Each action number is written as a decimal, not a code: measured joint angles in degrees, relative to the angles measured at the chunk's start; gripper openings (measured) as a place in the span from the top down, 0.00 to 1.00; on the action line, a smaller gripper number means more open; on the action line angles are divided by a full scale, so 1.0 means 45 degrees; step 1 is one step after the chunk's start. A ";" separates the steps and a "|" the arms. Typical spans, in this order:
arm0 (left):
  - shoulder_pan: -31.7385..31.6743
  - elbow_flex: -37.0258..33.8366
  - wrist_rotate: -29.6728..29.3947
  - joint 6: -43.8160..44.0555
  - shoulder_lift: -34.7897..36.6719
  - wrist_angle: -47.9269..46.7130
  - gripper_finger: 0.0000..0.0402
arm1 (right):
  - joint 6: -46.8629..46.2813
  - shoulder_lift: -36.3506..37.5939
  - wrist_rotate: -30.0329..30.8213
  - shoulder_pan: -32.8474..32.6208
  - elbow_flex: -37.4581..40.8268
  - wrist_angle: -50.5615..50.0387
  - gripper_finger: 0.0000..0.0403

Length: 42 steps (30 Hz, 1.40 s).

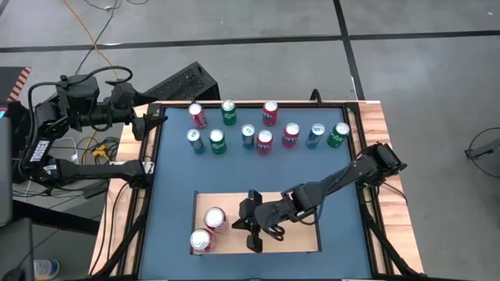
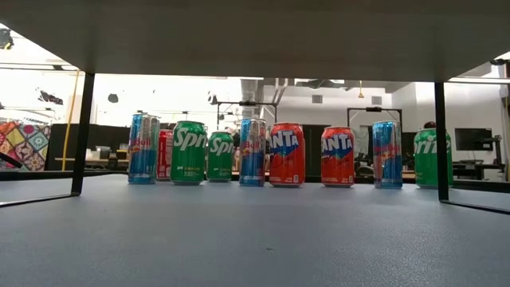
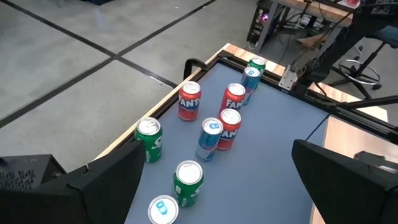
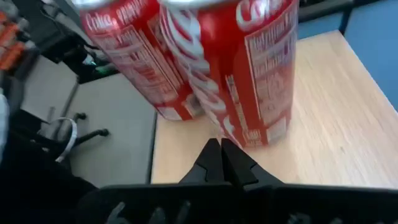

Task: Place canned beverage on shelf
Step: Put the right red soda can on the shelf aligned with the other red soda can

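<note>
The shelf (image 1: 301, 234) is a pale tan wooden board at the near middle of the blue table. Two red Coca-Cola cans (image 1: 215, 218) (image 1: 201, 240) stand upright on its left end; both show in the right wrist view (image 4: 249, 68) (image 4: 134, 56). My right gripper (image 1: 244, 225) is over the board just right of the cans, its fingers shut (image 4: 221, 152) and empty, the tips at the foot of the nearer can. My left gripper (image 1: 154, 122) waits open (image 3: 217, 186) at the table's far left corner. My right gripper's shut fingertips (image 4: 217, 155) point at a downward slant toward the table's left, at the base (image 4: 255, 138) of the nearer Coca-Cola can. I cannot tell whether they touch it. The can stands upright on the board.
Several upright cans stand in two rows on the far part of the table: Sprite (image 1: 229, 112), Fanta (image 1: 270, 112) (image 2: 286, 154), blue cans (image 1: 248, 136) and one more Coca-Cola (image 1: 198, 115). The striped wooden frame (image 1: 379, 133) with black rails borders the table. The board's right half is bare.
</note>
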<state>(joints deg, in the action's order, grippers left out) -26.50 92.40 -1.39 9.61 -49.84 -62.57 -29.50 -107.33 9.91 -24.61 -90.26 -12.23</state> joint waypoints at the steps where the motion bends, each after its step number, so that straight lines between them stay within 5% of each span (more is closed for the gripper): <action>1: -0.0001 0.0000 -0.0003 0.0003 0.0000 0.0000 0.03 | -0.0003 0.0007 -0.0179 0.0009 0.0000 0.0233 1.00; 42: -0.0001 0.0000 -0.0098 -0.0301 -0.0005 -0.0019 0.03 | 0.0140 0.0029 -0.1889 0.0419 -0.0005 0.1158 1.00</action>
<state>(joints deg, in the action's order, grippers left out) -26.50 92.40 -1.83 8.26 -49.87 -62.65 -28.87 -107.20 1.41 -22.72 -90.28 -7.02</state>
